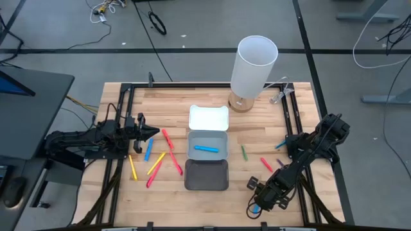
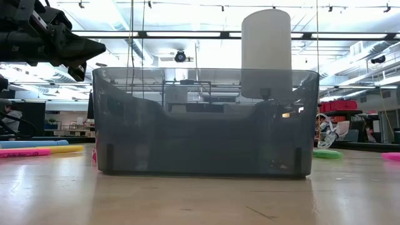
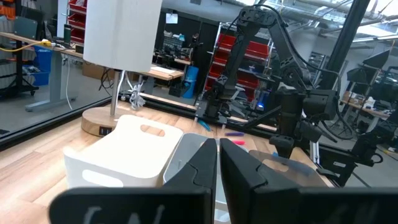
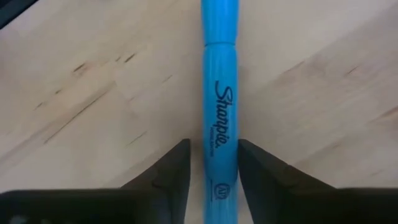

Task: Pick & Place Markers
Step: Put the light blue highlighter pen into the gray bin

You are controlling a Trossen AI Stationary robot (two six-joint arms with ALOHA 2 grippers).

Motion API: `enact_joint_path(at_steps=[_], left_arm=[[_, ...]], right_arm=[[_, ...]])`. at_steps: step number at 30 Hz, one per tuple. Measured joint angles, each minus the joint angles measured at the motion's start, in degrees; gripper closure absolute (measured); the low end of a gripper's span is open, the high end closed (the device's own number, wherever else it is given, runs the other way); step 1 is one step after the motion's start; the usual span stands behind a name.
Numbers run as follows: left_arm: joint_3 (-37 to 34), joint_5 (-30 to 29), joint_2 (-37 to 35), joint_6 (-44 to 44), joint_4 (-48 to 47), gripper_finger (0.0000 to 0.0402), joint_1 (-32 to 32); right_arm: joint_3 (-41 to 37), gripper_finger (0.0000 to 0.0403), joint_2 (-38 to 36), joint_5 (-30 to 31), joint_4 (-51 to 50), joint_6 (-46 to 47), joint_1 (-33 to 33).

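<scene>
We have the right gripper (image 4: pixel 211 171) down at five o'clock on the table (image 1: pixel 212 96), fingers spread either side of a blue Sharpie marker (image 4: pixel 219 112) lying on the wood, its long axis running straight ahead between them. Our left gripper (image 1: pixel 151 133), pressed together, waits at nine o'clock.

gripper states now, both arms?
Left gripper: shut, empty, raised beside the white tray.
Right gripper: fingers straddling a blue Sharpie marker on the table; grip unclear.

Grey floor (image 1: pixel 192 25) with cables; red shelving (image 3: pixel 239 59); ceiling strip lights (image 2: pixel 187 34).
</scene>
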Motion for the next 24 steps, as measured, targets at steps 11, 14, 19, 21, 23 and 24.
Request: enact_joint_path(at_steps=[11, 14, 19, 21, 23, 24], left_arm=[[0.0, 0.0, 0.0, 0.0, 0.0, 0.0378, 0.0], [0.0, 0.0, 0.0, 0.0, 0.0, 0.0378, 0.0], [0.0, 0.0, 0.0, 0.0, 0.0, 0.0378, 0.0], [0.0, 0.0, 0.0, 0.0, 0.0, 0.0378, 0.0], [0.0, 0.0, 0.0, 0.0, 0.0, 0.0378, 0.0], [0.0, 0.0, 0.0, 0.0, 0.0, 0.0378, 0.0]], right_arm=[[-0.1, 0.0359, -1.5, 1.5, -0.2, 9.7, -0.4], [0.6, 0.0359, -2.9, 1.5, -2.1, 13.8, -1.1], [2.4, 0.0344, -5.4, 1.0, -7.5, 18.2, -2.1], [3.5, 0.0344, -6.4, 0.7, -10.5, 19.7, -2.7], [4.6, 0.0348, -7.3, 0.4, -13.3, 21.5, -3.5], [5.1, 0.0349, -7.7, 0.1, -14.7, 22.7, -3.9]])
